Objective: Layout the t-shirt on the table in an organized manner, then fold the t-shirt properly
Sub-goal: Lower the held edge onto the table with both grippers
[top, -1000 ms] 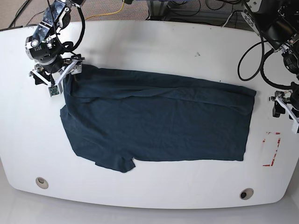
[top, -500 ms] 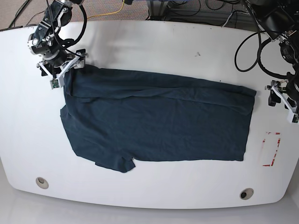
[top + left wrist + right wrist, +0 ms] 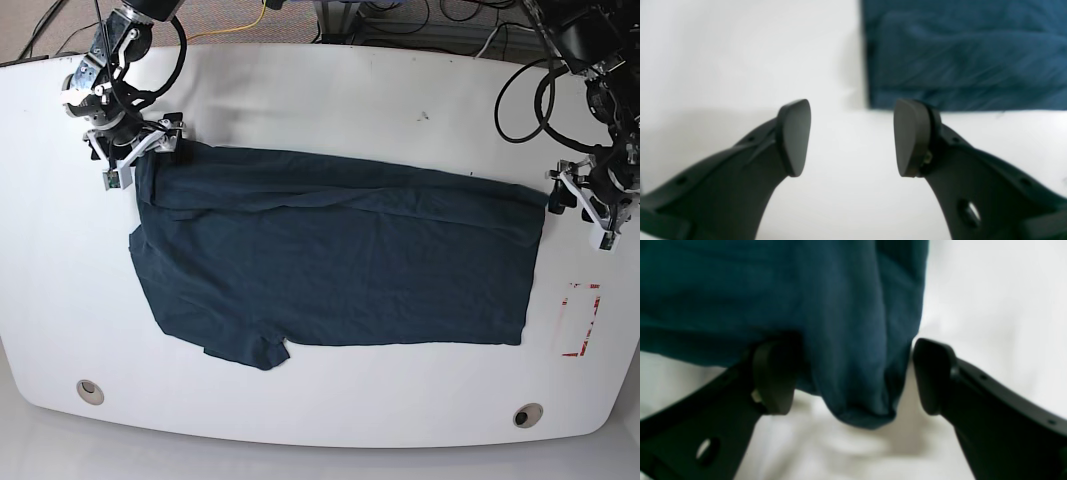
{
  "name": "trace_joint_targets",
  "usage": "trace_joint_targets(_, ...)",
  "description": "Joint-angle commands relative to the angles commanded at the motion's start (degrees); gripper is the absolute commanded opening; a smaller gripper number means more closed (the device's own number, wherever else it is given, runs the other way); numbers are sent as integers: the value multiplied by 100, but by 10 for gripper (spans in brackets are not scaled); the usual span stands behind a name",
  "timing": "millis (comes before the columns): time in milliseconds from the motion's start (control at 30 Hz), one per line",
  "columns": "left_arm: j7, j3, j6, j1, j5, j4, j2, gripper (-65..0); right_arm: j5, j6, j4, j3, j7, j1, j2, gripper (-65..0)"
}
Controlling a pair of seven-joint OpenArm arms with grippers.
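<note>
The dark navy t-shirt [image 3: 340, 260] lies spread across the white table [image 3: 330, 100], one sleeve pointing at the near edge. My right gripper [image 3: 140, 158] is at the shirt's far-left corner. In the right wrist view this gripper [image 3: 853, 380] is open, and a bunched fold of the t-shirt [image 3: 853, 340] hangs between its fingers [image 3: 773, 380] without being clamped. My left gripper [image 3: 580, 210] sits just off the shirt's far-right corner. The left wrist view shows it [image 3: 852, 138] open over bare table, with the t-shirt [image 3: 957, 50] edge just ahead and to the right.
Two round grey grommet holes [image 3: 89, 390] [image 3: 527, 414] sit near the front edge. A red tape rectangle [image 3: 580, 320] marks the table at the right. Cables and arm bases crowd the far corners.
The left gripper has moved in toward the shirt's far-right corner. The right gripper has shifted slightly farther back at the far-left corner. The shirt has barely moved.
</note>
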Motion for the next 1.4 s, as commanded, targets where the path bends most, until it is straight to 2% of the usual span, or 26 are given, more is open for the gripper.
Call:
trace_joint_targets(167, -114, 97, 0, -18, 97, -246, 26, -279, 0, 0, 0, 0, 0, 0, 0, -287)
trace_joint_targets(233, -273, 141, 0, -18, 237, -290, 26, -279, 0, 0, 0, 0, 0, 0, 0, -296)
trace_joint_targets(400, -782, 387, 0, -18, 563, -387, 26, -279, 0, 0, 9, 9, 0, -9, 0, -255)
trace_joint_targets(900, -976, 501, 0, -563, 659, -1653, -9, -279, 9, 0, 9, 18, 0, -18, 0, -247)
trace_joint_targets(1000, -1037, 501, 0, -563, 862, -1670, -9, -282, 9, 0, 9, 26, 0, -18, 0, -249)
trace_joint_targets(1133, -1090, 501, 0, -571, 1380, -1670, 35, -283, 9, 0, 9, 26, 0, -18, 0, -249)
trace_joint_targets(1300, -1187, 765, 0, -545, 1459, -1723, 88, -286, 9, 0, 9, 26, 0, -26, 0, -249)
trace_joint_targets(1367, -1187, 879, 0, -527, 1459, -1723, 79, -329, 9, 0, 9, 26, 0, -26, 0, -252)
trace_joint_targets(1400, -1187, 914, 0, -527, 1459, -1723, 79, -378, 9, 0, 9, 26, 0, -26, 0, -266)
